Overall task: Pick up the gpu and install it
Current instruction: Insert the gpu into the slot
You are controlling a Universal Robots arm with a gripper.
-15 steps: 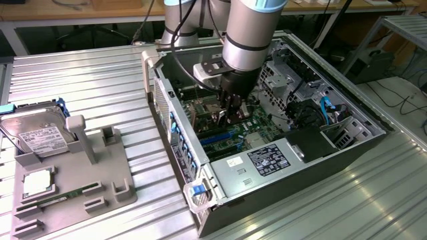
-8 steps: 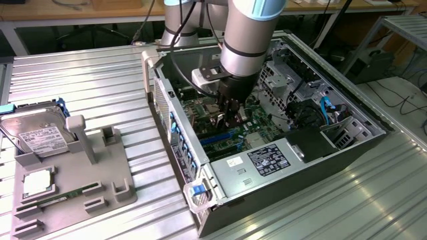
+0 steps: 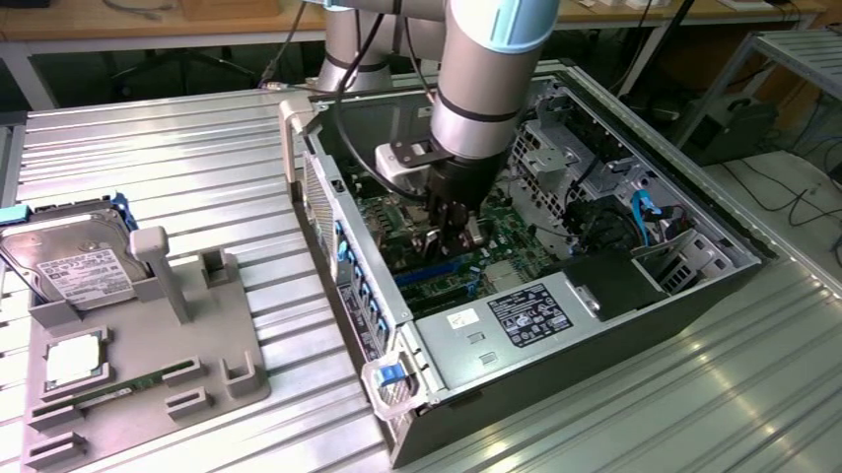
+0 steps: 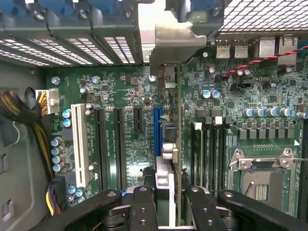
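My gripper (image 3: 448,235) reaches down into the open computer case (image 3: 345,296), just above the motherboard (image 3: 455,276). In the wrist view the gripper (image 4: 166,209) is shut on the gpu (image 4: 179,144), which I see edge-on as a thin green board standing upright between the black fingers (image 4: 143,207). Its silver end bracket (image 4: 173,45) sits against the rear slot openings of the case. The card's lower edge stands just beside the blue expansion slot (image 4: 157,127); whether it is seated I cannot tell.
On the exterior view's left, a grey fixture tray (image 3: 197,335) carries a hard drive (image 3: 73,261), a processor (image 3: 77,357) and a RAM stick (image 3: 112,389). The power supply (image 3: 526,315), drive cages (image 3: 593,168) and cables (image 3: 645,212) crowd the case. An open CPU socket (image 4: 262,178) lies beside the card.
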